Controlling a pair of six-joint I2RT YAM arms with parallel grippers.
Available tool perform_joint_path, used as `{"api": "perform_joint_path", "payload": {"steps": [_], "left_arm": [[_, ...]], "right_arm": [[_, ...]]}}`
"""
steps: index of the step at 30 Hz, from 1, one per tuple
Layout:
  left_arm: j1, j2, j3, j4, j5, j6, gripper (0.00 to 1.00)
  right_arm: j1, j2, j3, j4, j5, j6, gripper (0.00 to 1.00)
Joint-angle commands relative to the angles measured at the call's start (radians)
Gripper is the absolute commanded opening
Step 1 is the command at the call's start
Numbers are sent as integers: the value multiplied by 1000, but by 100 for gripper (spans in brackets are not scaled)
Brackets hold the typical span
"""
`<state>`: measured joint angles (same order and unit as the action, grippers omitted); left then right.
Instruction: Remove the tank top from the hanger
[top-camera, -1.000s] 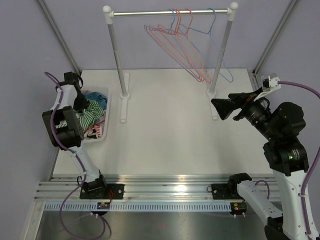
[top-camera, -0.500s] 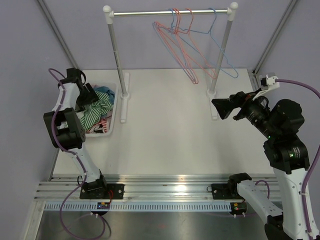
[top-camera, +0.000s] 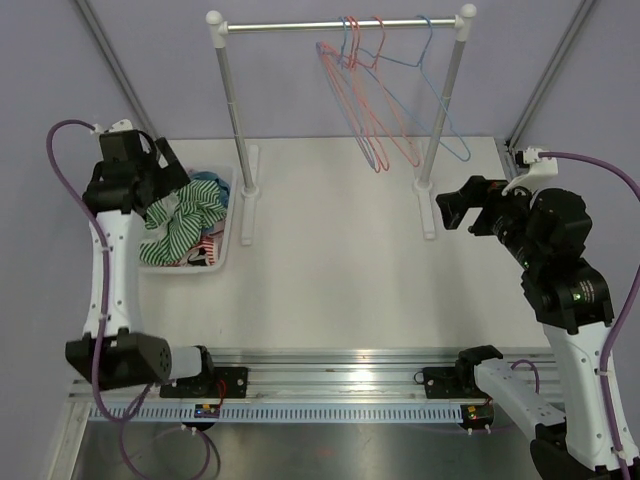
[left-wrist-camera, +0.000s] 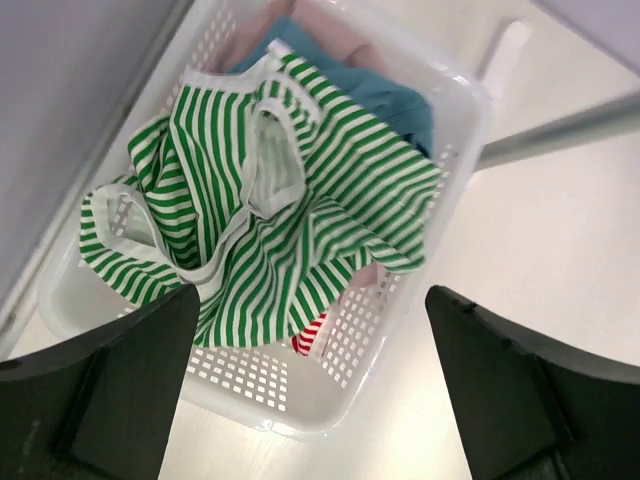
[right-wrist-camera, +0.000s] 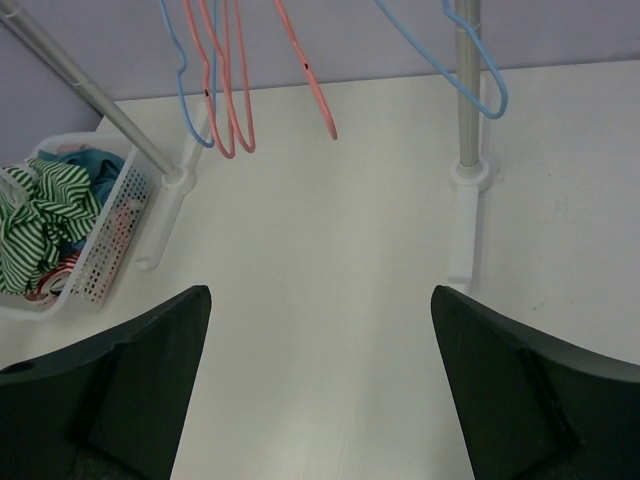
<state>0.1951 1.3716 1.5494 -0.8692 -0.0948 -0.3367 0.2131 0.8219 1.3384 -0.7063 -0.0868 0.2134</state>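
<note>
The green-and-white striped tank top (left-wrist-camera: 290, 200) lies crumpled on top of other clothes in the white basket (left-wrist-camera: 240, 375), at the table's left in the top view (top-camera: 185, 215). My left gripper (left-wrist-camera: 312, 295) hovers just above it, open, with nothing between its fingers; in the top view the left gripper (top-camera: 172, 172) sits over the basket's far end. Bare pink hangers (top-camera: 375, 110) and two blue hangers (top-camera: 440, 110) hang on the rail (top-camera: 300, 26). My right gripper (top-camera: 452, 205) is open and empty near the rack's right post, facing the table (right-wrist-camera: 320, 295).
The rack's two posts (top-camera: 232, 120) (top-camera: 445, 110) stand on white feet on the table. The basket (top-camera: 200, 270) also holds teal, pink and red-striped clothes. Purple walls close off the back and sides. From the right wrist, the hangers (right-wrist-camera: 225, 90) dangle above the far table.
My left gripper has opened and let the tank top drop into the basket, then lifted away. The hangers are swinging on the rail. My right gripper has drawn back slightly.
</note>
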Motion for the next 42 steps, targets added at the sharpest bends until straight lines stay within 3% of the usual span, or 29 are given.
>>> {"api": "perform_joint_path", "payload": {"steps": [1,3,5,13,19,26,42], "left_arm": [[-179,-205,-75,51,-165,73,99],[-261,-335,-156,81,-264,126,99],[-313,-455,-216,82,-258,146,99],[-326,-797,-408,55,-185,177,99],[-326,-937,-546,-2,-111,131,99],[-327,-1023,-578,22,-77,146,99],[-358,-1017,-578,19,-125,148,99]], "right_arm": [[8,-27,-21,-10,67,-17,100],[6,-44,-37,-15,52,-28,99],[8,-47,-42,-45,71,-38,99],[8,-67,-71,-159,151,-58,99],[8,-160,-163,-150,242,-63,99],[6,-288,-307,-58,239,-68,99],[6,-239,-257,-70,272,-75,100]]}}
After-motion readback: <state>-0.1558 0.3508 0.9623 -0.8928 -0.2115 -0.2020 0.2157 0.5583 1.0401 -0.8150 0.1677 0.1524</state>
